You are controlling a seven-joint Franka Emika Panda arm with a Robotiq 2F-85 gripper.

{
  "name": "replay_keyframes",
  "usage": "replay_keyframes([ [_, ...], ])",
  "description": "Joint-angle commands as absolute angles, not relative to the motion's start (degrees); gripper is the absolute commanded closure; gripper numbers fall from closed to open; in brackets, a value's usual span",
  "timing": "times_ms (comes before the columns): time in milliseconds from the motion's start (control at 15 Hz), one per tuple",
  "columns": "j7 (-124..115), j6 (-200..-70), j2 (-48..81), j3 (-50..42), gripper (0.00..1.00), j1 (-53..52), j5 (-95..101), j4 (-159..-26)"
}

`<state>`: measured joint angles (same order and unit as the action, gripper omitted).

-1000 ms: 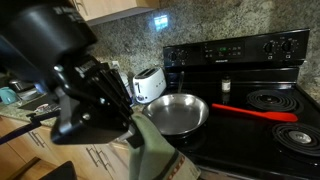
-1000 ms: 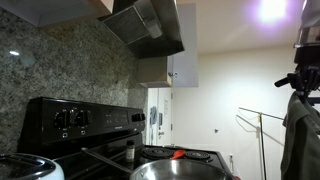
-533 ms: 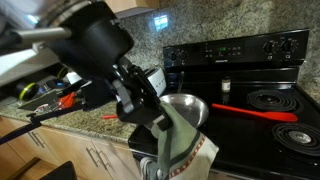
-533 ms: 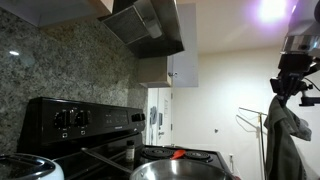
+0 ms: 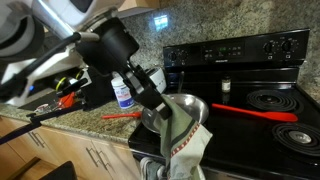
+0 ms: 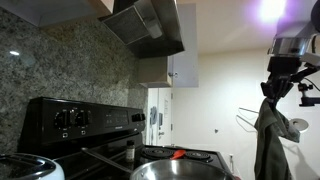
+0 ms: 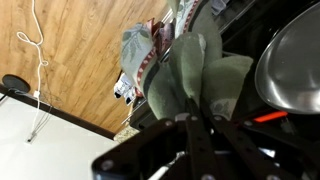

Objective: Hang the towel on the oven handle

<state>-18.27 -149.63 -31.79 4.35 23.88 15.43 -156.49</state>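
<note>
The grey-green towel (image 5: pixel 186 138) with its reddish band hangs bunched from my gripper (image 5: pixel 163 108), which is shut on its top edge. It dangles in front of the black range, just before the steel pan (image 5: pixel 190 108) with the long metal handle (image 5: pixel 262 113). In an exterior view the towel (image 6: pixel 268 140) hangs in the air under the gripper (image 6: pixel 275 92), to the right of the stove. In the wrist view the towel (image 7: pixel 190 72) spreads out from the closed fingertips of the gripper (image 7: pixel 192 104), with the pan (image 7: pixel 300 60) beside it. I cannot make out the oven handle.
The range's control panel (image 5: pixel 235 50) and a coil burner (image 5: pixel 276 98) lie behind the pan. A white bottle (image 5: pixel 122 92) and red-handled tools (image 5: pixel 70 99) sit on the granite counter. A range hood (image 6: pixel 150 25) hangs overhead. Wooden floor (image 7: pixel 70 50) shows below.
The arm has shifted a little sideways toward the pan, carrying the towel with it. The towel now hangs lower and closer to the pan. The grip has not changed.
</note>
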Motion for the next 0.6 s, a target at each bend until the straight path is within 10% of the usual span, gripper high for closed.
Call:
replay_keyframes([
  [0,-20.51,-146.88,-30.23,7.57,0.99,24.74,20.40,-154.43],
  [533,-14.75,-148.59,-27.61,3.75,0.96,20.38,21.72,-156.34],
])
